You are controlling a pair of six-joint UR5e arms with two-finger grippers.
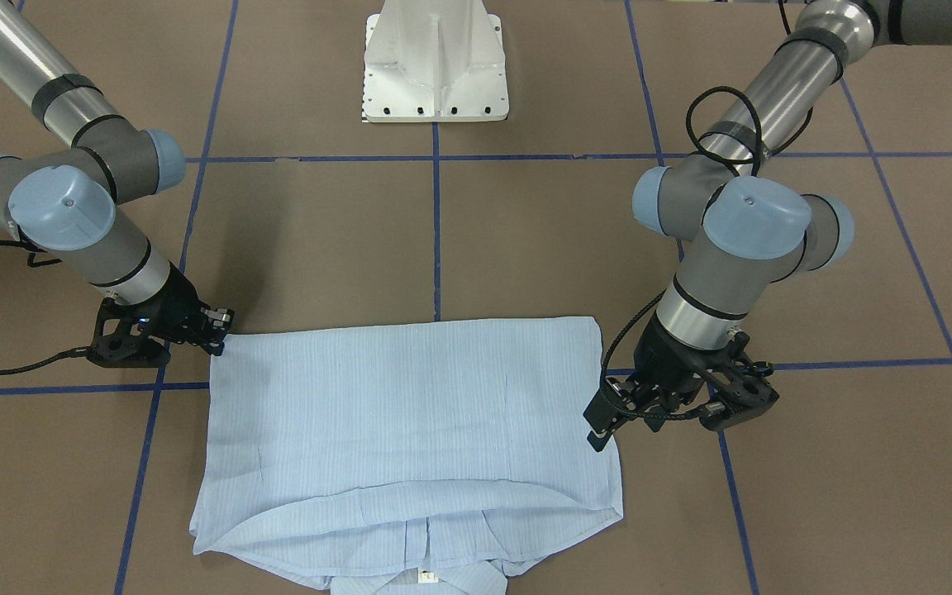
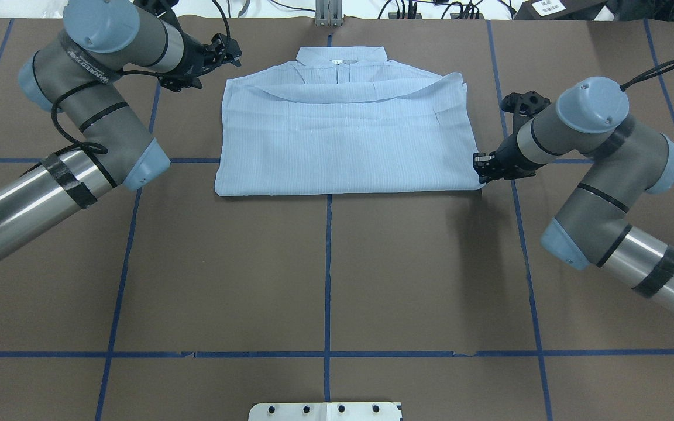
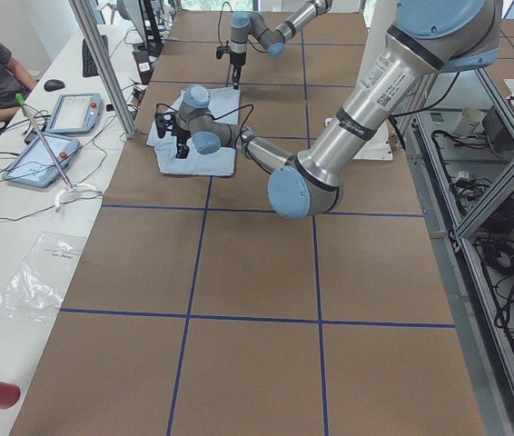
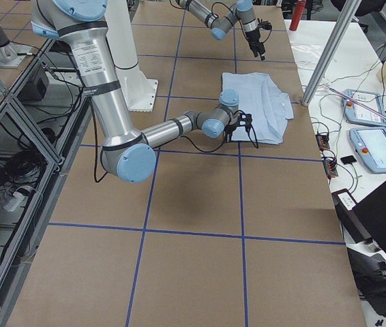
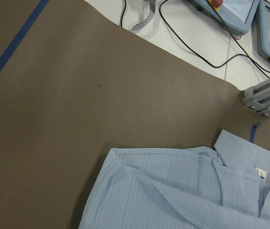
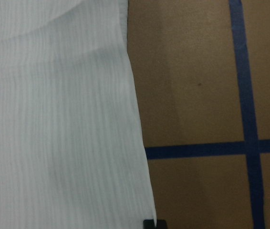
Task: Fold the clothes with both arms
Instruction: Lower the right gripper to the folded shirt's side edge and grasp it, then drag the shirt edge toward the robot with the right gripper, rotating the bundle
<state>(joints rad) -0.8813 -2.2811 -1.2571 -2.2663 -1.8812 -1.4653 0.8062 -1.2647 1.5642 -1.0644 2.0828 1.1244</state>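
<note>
The pale blue shirt [image 2: 343, 140] lies folded flat on the brown table [image 2: 325, 275], collar away from the robot, the right gripper [image 2: 480, 169] touching its near right corner and the left gripper [image 2: 230, 51] near its far left corner, the fingers of the right one together and those of the left one apart.

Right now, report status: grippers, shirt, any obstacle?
Right gripper at folded-edge corner of shirt; left gripper hovers by collar side; right jaws shut, left jaws open. Shirt folded, flat. No obstacle seen.
</note>
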